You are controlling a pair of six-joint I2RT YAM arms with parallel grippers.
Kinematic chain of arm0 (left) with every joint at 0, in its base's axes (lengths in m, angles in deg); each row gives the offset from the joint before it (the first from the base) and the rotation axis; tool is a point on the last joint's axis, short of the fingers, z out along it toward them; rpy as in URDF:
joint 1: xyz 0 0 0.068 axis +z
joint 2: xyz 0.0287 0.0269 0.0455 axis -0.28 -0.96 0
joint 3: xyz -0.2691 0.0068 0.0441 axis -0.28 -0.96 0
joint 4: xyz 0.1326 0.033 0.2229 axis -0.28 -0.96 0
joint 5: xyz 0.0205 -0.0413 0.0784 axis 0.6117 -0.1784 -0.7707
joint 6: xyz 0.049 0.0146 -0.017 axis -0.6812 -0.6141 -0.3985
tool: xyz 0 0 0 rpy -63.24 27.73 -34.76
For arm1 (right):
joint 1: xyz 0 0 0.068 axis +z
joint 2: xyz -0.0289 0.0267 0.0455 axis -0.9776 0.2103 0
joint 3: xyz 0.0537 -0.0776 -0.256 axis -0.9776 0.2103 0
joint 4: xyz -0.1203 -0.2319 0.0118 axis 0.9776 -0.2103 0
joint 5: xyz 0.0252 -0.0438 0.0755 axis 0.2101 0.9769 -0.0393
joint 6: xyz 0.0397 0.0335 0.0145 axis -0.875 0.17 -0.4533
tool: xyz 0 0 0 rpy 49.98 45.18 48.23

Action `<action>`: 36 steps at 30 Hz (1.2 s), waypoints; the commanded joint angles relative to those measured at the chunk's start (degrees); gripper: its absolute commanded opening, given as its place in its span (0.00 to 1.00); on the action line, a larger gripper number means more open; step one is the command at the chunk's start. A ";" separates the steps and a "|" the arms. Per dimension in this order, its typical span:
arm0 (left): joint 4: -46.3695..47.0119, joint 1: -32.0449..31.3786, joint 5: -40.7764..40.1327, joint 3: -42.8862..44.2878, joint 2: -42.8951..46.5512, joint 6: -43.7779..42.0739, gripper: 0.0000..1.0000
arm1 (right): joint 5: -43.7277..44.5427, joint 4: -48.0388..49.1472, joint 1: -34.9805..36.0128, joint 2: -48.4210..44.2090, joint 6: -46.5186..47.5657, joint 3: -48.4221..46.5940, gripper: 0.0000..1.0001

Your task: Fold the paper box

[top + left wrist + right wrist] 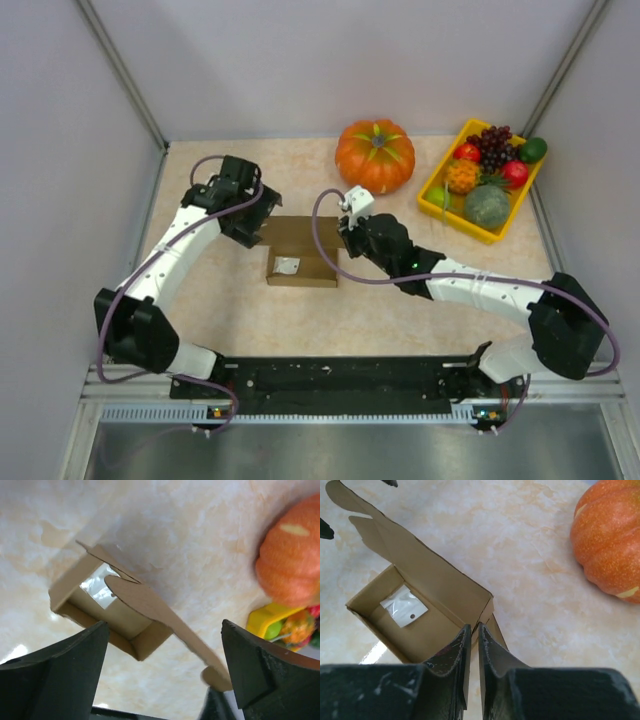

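- The cardboard box (303, 255) sits on the table (400, 320) between the two arms. It is in front of the pumpkin (375, 155) and well apart from the yellow fruit tray (436, 203).
- The body is already squared up, with four walls standing and the top open. A small clear patch (404, 606) shows on its floor.
- The lid (427, 577) rises from the far long wall and leans outward, ending in a rounded tuck flap (342, 495).
- It looks like thin, light card to me: stiff along the panels, willing only at the creases, and easy to dent or push across the smooth table.
- I would take it by an edge, either the tuck flap or a wall rim. One side should steady the body while the other swings the lid.
- The left gripper (165, 622) is spread wide and holds nothing. The lid runs through the space between its fingers, with the flap's end close to one of them. I cannot tell whether they touch.
- The right gripper (475, 627) is closed to a thin slit, right at the rim of the box's right end wall. A small side flap (496, 630) pokes out just beside it.
- Whether card is pinched in that slit, I cannot tell.
- My guess is that closing the lid is what remains, and tucking that long flap in cleanly is the tricky part.
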 commanded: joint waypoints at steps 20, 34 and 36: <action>32.87 5.76 5.31 -36.13 35.08 -52.08 0.88 | -29.14 -2.69 -14.90 3.06 1.44 -2.05 0.62; 33.22 16.28 24.62 -35.86 30.71 -47.78 0.98 | -37.74 -6.89 -22.98 14.66 -16.76 -10.46 0.76; 36.10 22.67 34.25 -35.60 24.56 -45.42 0.98 | -40.63 -10.68 -25.52 18.17 -20.88 -12.50 0.75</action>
